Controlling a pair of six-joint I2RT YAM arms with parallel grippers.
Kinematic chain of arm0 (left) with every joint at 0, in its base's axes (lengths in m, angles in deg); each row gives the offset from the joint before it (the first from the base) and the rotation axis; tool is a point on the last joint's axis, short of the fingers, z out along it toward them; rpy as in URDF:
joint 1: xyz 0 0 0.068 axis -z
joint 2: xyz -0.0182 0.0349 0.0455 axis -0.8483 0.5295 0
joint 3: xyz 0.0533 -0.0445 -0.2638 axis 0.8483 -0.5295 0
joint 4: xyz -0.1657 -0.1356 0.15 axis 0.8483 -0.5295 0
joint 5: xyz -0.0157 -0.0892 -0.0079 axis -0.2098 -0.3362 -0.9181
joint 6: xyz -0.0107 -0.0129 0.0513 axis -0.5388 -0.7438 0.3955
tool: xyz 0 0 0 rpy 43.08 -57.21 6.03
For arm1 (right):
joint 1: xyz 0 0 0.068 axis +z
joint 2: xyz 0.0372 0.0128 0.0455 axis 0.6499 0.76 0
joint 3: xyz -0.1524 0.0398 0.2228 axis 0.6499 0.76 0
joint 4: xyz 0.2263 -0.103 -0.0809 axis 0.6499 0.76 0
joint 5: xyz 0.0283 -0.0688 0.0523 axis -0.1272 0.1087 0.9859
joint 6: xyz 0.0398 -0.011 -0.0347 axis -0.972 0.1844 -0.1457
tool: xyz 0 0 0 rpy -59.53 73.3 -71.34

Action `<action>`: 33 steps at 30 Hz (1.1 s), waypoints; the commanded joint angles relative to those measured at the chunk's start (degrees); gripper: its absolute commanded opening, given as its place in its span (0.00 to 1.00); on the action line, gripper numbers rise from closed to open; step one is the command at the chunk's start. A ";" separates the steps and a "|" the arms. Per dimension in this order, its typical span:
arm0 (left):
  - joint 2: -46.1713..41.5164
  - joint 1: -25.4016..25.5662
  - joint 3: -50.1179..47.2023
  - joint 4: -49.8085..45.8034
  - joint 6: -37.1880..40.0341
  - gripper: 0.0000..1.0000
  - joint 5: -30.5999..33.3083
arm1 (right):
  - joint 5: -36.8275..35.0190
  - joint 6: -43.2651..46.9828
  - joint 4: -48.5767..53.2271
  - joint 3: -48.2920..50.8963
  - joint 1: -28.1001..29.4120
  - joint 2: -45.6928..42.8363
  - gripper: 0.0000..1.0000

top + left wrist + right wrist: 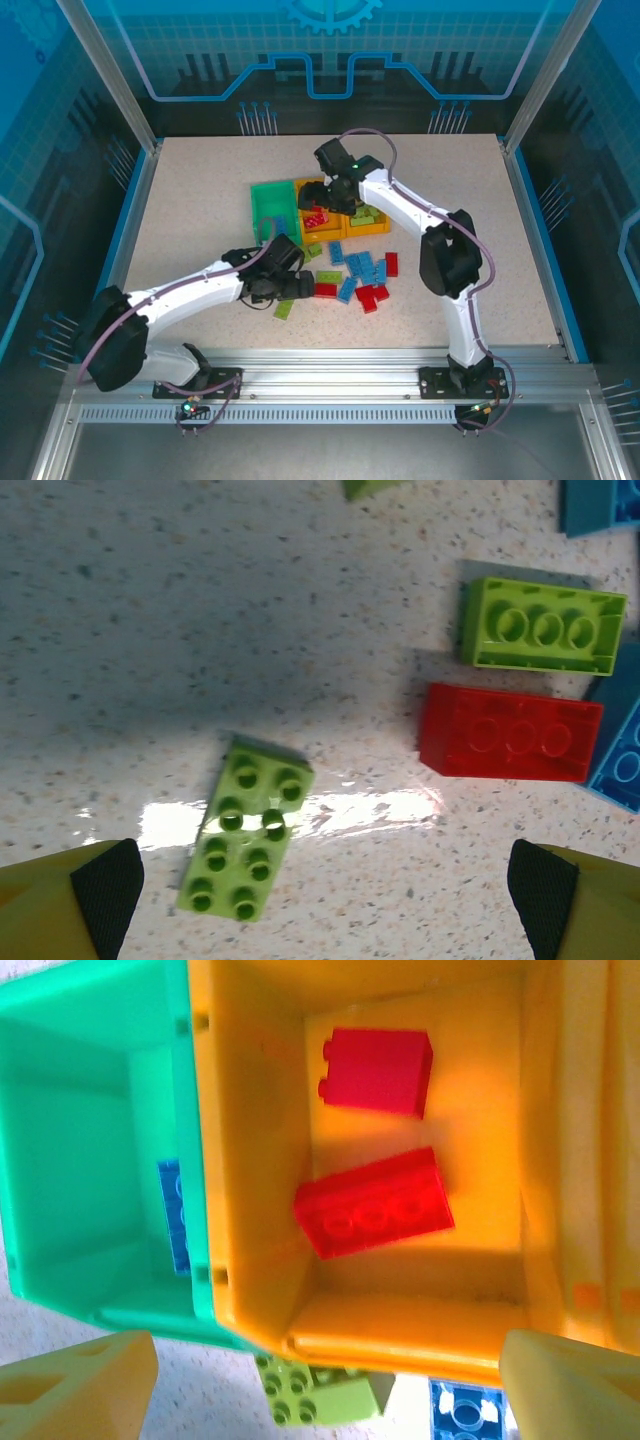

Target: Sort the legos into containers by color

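Three containers stand in a row: a green bin, a middle orange bin and a right orange bin. My right gripper hangs open and empty over the middle orange bin, where two red legos lie. The green bin holds a blue lego. Open as well, my left gripper hovers low over a flat lime lego, which lies toward its left finger. A red lego and an upturned lime lego lie just beyond.
Loose blue legos, red legos and a lime lego are scattered on the table in front of the bins. A lime lego and a blue one lie against the orange bin's near wall. Aluminium rails frame the table.
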 commanded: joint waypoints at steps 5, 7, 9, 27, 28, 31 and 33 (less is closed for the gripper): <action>1.78 2.74 0.39 -4.81 -0.98 0.96 5.08 | -4.89 5.39 -0.78 15.91 0.29 -16.09 0.90; 1.36 2.78 -0.79 -5.69 -0.48 0.94 5.88 | -5.64 5.54 -1.67 20.43 -0.31 -19.38 0.90; 1.09 2.87 -2.52 -4.64 -0.07 0.90 5.42 | -5.82 4.98 -2.56 24.48 -1.46 -22.57 0.90; 15.25 3.05 -1.28 -0.63 2.18 0.65 5.49 | -6.90 5.21 -2.37 38.52 -14.75 -38.43 0.93; 15.30 3.06 -1.56 -0.01 1.91 0.61 5.10 | -6.77 5.40 -2.41 39.05 -15.48 -39.01 0.93; 15.26 3.05 -1.96 1.29 1.29 0.49 4.53 | -6.52 6.26 -2.01 40.59 -17.51 -40.43 0.93; 15.22 3.05 -1.52 1.21 1.20 0.42 4.47 | -6.45 6.81 -1.84 41.61 -18.59 -41.35 0.93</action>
